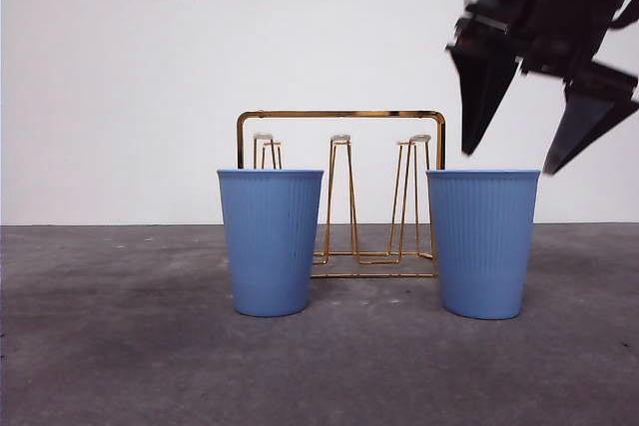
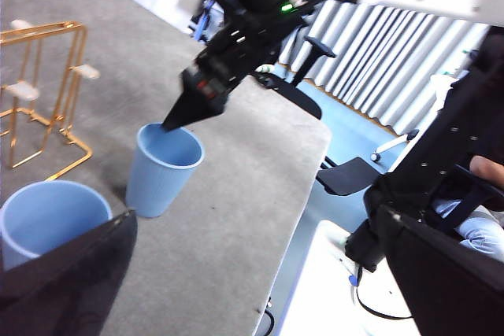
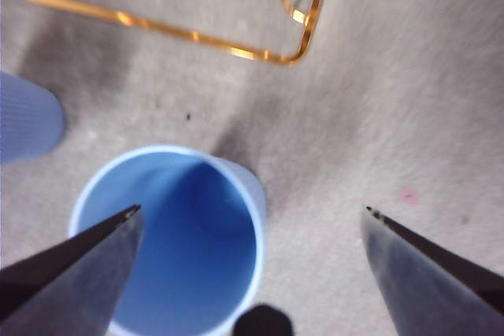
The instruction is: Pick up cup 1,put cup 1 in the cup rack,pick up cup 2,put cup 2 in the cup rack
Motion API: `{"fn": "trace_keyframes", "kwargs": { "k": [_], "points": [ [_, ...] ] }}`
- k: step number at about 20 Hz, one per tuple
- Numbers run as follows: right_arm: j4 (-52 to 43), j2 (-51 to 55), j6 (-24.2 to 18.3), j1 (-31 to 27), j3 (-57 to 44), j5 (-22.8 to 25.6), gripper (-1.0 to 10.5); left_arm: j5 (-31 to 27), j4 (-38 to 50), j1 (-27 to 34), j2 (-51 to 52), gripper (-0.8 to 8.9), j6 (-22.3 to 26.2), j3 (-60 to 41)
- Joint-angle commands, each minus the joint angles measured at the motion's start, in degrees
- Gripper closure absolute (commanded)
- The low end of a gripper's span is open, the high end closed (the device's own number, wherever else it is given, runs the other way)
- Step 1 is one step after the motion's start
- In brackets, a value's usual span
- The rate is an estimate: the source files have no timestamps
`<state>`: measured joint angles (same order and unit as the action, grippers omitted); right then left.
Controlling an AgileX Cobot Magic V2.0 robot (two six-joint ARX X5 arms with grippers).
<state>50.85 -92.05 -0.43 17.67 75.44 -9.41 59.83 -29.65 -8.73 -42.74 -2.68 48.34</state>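
The right pincer point(image 1: 534, 142), released wide, hangs at one o'clock above the right-hand cup point(image 1: 483, 242), apparently to straddle its rim for grasping.

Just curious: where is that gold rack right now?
In the front view the rack stands mid-table, behind and between the two blue cups.

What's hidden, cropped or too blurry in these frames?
- Rack: front view, lower outer pegs and base corners hidden behind the left cup and right cup.
- Rack: right wrist view, only the base edge shows, rest cut off by the picture edge, blurred.
- Right claw: front view, arm cropped at the corner.
- Left claw: left wrist view, blurred, fingers cropped.
- Left cup: left wrist view, partly hidden behind the claw's finger.
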Motion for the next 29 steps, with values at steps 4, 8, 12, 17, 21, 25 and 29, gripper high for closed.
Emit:
{"fn": "trace_keyframes", "kwargs": {
  "k": [4, 8, 12, 17, 21, 25, 29],
  "points": [
    [0.8, -5.9, 0.4, 0.8, 0.1, 0.6, 6.1, 0.6, 2.5, -1.5, -1.5, 2.08, -1.4, 0.1],
    [1.2, -8.6, 0.2, 0.7, 0.1, 0.7, 8.7, 0.6, 2.6, -2.1, -2.4, 2.08, -1.4, 0.1],
    [0.3, -9.2, -0.8, 0.7, 0.1, 0.7, 9.6, 0.6, 2.6, -2.2, -2.6, 2.08, -1.6, 0.1],
    [0.9, -5.2, -1.6, 0.6, 0.9, 0.6, 9.6, 0.6, 4.7, -3.2, -2.7, 2.08, -3.0, 0.1],
    [1.6, 5.6, -1.2, 0.6, 4.7, -7.0, 9.6, 4.3, 20.6, -4.9, -3.1, 2.08, -13.6, 0.1],
    [0.8, 16.4, -1.0, 0.7, 11.4, -22.5, 9.6, 5.0, 44.1, -7.4, -5.0, 2.07, -27.2, 0.1],
    [-4.0, 22.0, 2.3, 0.7, 16.8, -39.8, 9.6, 1.2, 62.2, -11.2, -8.5, 2.07, -36.2, 0.1]
  ]
}}
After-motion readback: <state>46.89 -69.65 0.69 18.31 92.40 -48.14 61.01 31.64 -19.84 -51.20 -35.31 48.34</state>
